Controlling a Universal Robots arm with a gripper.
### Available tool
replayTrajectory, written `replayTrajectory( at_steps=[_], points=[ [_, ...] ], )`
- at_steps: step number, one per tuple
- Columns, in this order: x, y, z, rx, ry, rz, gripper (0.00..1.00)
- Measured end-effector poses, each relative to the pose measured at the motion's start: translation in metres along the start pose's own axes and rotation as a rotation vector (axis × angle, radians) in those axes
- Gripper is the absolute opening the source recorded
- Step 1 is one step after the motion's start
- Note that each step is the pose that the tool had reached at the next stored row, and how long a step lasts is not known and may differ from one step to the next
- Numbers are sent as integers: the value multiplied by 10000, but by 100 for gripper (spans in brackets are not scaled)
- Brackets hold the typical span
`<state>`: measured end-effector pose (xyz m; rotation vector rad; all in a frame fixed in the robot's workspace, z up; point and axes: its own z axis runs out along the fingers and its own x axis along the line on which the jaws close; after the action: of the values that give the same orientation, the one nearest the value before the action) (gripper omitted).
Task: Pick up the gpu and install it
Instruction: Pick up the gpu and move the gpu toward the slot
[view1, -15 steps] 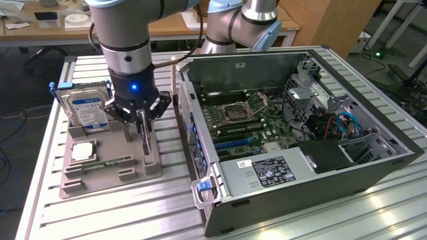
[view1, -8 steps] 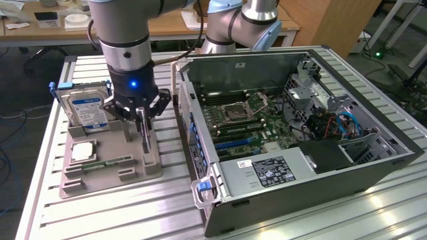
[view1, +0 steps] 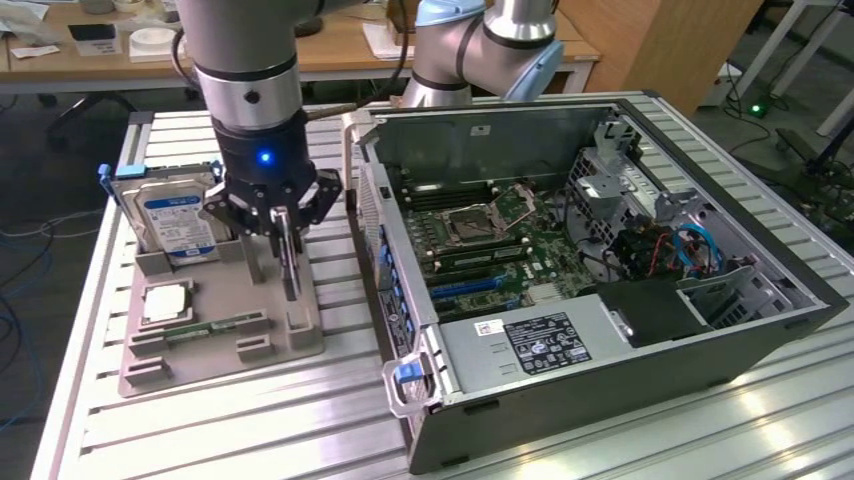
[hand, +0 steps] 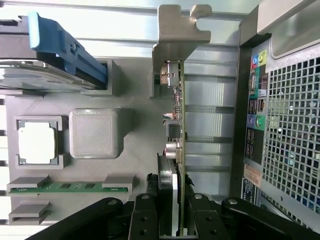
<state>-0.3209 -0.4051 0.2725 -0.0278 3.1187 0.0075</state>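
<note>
The gpu (view1: 288, 272) is a thin dark card held on edge at the right side of the grey holder (view1: 274, 345). In the wrist view the gpu (hand: 178, 105) appears edge-on, its silvery metal bracket at the far end. My gripper (view1: 286, 240) comes straight down over it, and its black fingers (hand: 149, 220) press on both faces of the card, so my gripper (hand: 172, 222) is shut on it. The card's lower edge is just clear of the holder. Beside the holder, the open computer case (view1: 747, 330) lies on its side with the green motherboard (view1: 501, 250) exposed.
The holder (hand: 135, 165) carries a silver hard drive (view1: 174, 215) with a blue bracket (hand: 67, 47), a square processor (view1: 167, 300) and a green memory stick (view1: 214, 328). The case's rear panel (hand: 287, 125) is close to the card. A second arm (view1: 481, 40) stands behind the case.
</note>
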Motion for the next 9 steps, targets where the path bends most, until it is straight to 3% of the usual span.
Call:
replayTrajectory(
  at_steps=[9],
  points=[
    [-3, 1, -152, 0, 1, 0, 28]
  ],
)
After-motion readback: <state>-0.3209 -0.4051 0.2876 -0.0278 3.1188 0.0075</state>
